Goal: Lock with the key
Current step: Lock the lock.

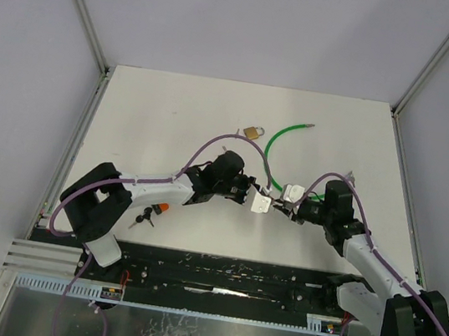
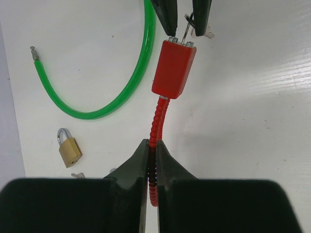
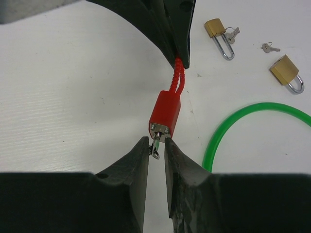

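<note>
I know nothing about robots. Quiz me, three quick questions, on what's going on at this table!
1. True or false: the left end effector is shut on the red cable.
2. How many brass padlocks does the right wrist view show?
3. What sits between the right end effector fingers? A) a brass padlock B) the key in the red lock body C) nothing
Key: 1 true; 2 two; 3 B.
</note>
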`<move>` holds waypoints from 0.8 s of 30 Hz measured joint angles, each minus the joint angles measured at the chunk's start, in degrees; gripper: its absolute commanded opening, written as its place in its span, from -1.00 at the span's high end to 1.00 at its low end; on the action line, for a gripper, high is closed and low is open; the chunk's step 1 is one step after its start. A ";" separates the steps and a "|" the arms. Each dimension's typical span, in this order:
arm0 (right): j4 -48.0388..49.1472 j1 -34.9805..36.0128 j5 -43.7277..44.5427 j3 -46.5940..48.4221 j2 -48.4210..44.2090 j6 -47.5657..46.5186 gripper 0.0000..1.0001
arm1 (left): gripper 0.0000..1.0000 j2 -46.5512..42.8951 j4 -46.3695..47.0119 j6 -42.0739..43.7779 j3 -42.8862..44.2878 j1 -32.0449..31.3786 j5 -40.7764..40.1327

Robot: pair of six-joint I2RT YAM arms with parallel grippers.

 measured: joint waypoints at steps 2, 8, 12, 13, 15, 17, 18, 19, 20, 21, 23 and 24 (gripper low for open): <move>0.00 0.28 0.31 0.00 0.04 -0.48 0.43 | 1.00 0.00 0.00 -0.11 -0.04 0.00 0.02; -0.04 0.94 1.46 -0.26 0.20 -2.54 0.57 | 0.99 -0.02 0.04 -0.33 -0.13 0.02 0.09; -0.07 1.40 2.10 -0.28 0.50 -3.80 0.85 | 1.00 -0.07 0.04 -0.37 -0.20 0.04 0.28; -0.07 1.51 2.29 -0.28 0.55 -4.04 0.92 | 1.00 -0.11 0.04 -0.37 -0.22 0.15 0.31; -0.07 1.68 2.43 -0.28 0.59 -4.57 1.00 | 0.99 -0.11 0.02 -0.39 -0.26 0.33 0.37; -0.07 1.88 2.60 -0.28 0.59 -5.01 1.00 | 0.99 -0.11 0.00 -0.48 -0.31 0.39 0.46; -0.07 1.95 2.78 -0.28 0.59 -5.18 1.00 | 1.00 -0.11 0.00 -0.55 -0.31 0.39 0.52; -0.07 1.99 2.82 -0.28 0.59 -5.35 1.00 | 0.99 -0.11 0.00 -0.61 -0.31 0.42 0.61; -0.11 2.12 2.91 -0.28 0.59 -5.64 1.00 | 0.99 -0.11 0.00 -0.70 -0.31 0.44 0.68; -0.15 2.19 2.95 -0.28 0.59 -5.77 1.00 | 0.99 -0.11 0.00 -0.76 -0.31 0.46 0.70; -0.28 2.23 3.02 -0.26 0.57 -6.12 0.75 | 0.99 -0.11 0.00 -0.81 -0.33 0.57 0.81; -0.33 2.25 3.08 -0.24 0.57 -6.14 0.63 | 0.99 -0.11 0.00 -0.81 -0.33 0.59 0.87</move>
